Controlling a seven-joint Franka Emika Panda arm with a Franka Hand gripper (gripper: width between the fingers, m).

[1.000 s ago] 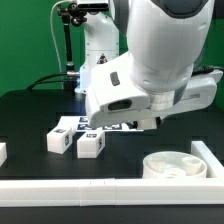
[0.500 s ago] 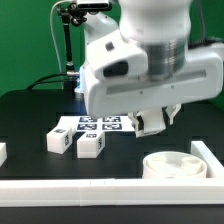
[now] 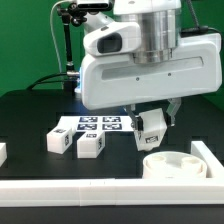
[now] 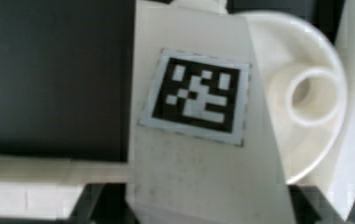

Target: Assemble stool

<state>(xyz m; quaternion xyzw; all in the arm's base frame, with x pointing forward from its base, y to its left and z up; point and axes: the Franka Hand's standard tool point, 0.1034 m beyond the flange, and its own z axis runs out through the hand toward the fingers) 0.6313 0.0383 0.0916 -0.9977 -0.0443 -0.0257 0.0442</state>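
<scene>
My gripper [image 3: 152,120] is shut on a white blocky stool leg [image 3: 151,130] with a black-and-white tag and holds it in the air just above the round white seat [image 3: 174,166] at the exterior view's right front. In the wrist view the held leg [image 4: 195,110] fills the middle, its tag facing the camera, with the seat [image 4: 302,100] beside and behind it. Two more legs [image 3: 57,142] [image 3: 91,146] lie on the black table at the exterior view's left.
The marker board [image 3: 95,124] lies flat behind the two loose legs. A long white border rail [image 3: 70,188] runs along the front, with another white rail [image 3: 212,156] at the exterior view's right. A camera stand [image 3: 68,40] rises at the back.
The arm has swung upright and moved toward the exterior view's right, carrying the leg from near the marker board to just above the seat.
</scene>
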